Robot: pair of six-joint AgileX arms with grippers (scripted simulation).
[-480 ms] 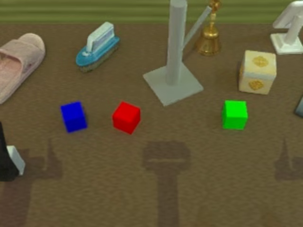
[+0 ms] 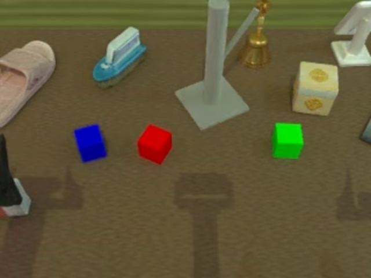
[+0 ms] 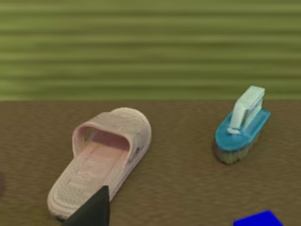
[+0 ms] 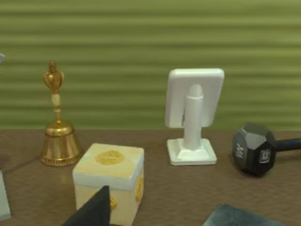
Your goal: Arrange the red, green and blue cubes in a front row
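Observation:
The blue cube (image 2: 90,142), the red cube (image 2: 155,143) and the green cube (image 2: 287,140) stand roughly in one line across the middle of the table. Blue and red are close together at the left, and green is far off at the right. My left gripper (image 2: 9,188) hangs at the table's left edge, in front of and to the left of the blue cube (image 3: 258,219), open and holding nothing; one dark finger (image 3: 96,211) shows. My right gripper is outside the top view. One of its fingers (image 4: 95,211) shows before the cream box, nothing held.
Along the back stand a pink slipper (image 2: 23,75), a blue brush (image 2: 119,58), a grey post on a base plate (image 2: 213,92), a gold bell (image 2: 255,49), a cream box with gold emblems (image 2: 315,88) and a white stand (image 2: 353,40). A black dumbbell (image 4: 254,149) lies at the right.
My left arm has shifted a little toward the back at the left edge, and its shadow moved with it. The three cubes have not moved.

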